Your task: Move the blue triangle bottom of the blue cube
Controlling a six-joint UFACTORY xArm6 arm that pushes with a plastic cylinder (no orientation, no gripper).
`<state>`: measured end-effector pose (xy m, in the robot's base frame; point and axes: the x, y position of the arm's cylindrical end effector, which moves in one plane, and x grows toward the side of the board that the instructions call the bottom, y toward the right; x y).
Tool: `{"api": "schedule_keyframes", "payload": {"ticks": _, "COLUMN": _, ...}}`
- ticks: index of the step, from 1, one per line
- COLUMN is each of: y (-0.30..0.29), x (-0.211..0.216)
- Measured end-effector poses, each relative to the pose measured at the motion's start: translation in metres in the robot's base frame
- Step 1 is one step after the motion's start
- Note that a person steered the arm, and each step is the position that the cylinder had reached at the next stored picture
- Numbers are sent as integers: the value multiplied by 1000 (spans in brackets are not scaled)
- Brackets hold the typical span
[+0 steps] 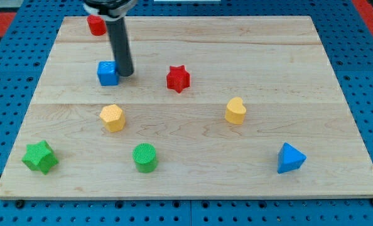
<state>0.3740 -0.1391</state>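
Taking the blue cube [108, 73] as the landmark and reading from the view's left, a green star [40, 157] is seen far below it and to its left, a red block [97, 25] above it near the board's top edge, a yellow hexagon [112, 117] just below it, and a green cylinder [145, 157] further below. My tip [125, 73] is placed right against the cube's right side, apparently touching it; no claw is fitted, so nothing can be clenched or released. A red star [178, 78] lies to the cube's right, a yellow heart [235, 110] further right and lower. The blue triangle [290, 158] is found well apart, far to the lower right. The cube could be knocked out of place if the tip is drawn away carelessly, and the hexagon already occupies the spot below the cube, so it might be shoved. No writing or brand can be read.
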Motion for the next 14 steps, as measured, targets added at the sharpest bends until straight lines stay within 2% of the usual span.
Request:
{"api": "schedule_keyframes", "payload": {"ticks": 1, "y": -56, "x": 5}}
{"api": "schedule_keyframes", "payload": {"ticks": 2, "y": -75, "x": -5}}
{"api": "schedule_keyframes", "payload": {"ticks": 4, "y": -68, "x": -11}}
{"api": "schedule_keyframes", "payload": {"ticks": 5, "y": -7, "x": -29}}
{"api": "schedule_keyframes", "payload": {"ticks": 6, "y": 102, "x": -46}}
{"api": "schedule_keyframes", "payload": {"ticks": 7, "y": 212, "x": -3}}
{"api": "schedule_keyframes", "payload": {"ticks": 8, "y": 276, "x": 90}}
{"api": "schedule_keyframes", "payload": {"ticks": 9, "y": 330, "x": 163}}
{"api": "schedule_keyframes", "payload": {"ticks": 11, "y": 260, "x": 194}}
{"api": "schedule_keyframes", "payload": {"ticks": 12, "y": 320, "x": 216}}
{"api": "schedule_keyframes", "payload": {"ticks": 13, "y": 343, "x": 244}}
{"api": "schedule_keyframes", "payload": {"ticks": 14, "y": 313, "x": 244}}
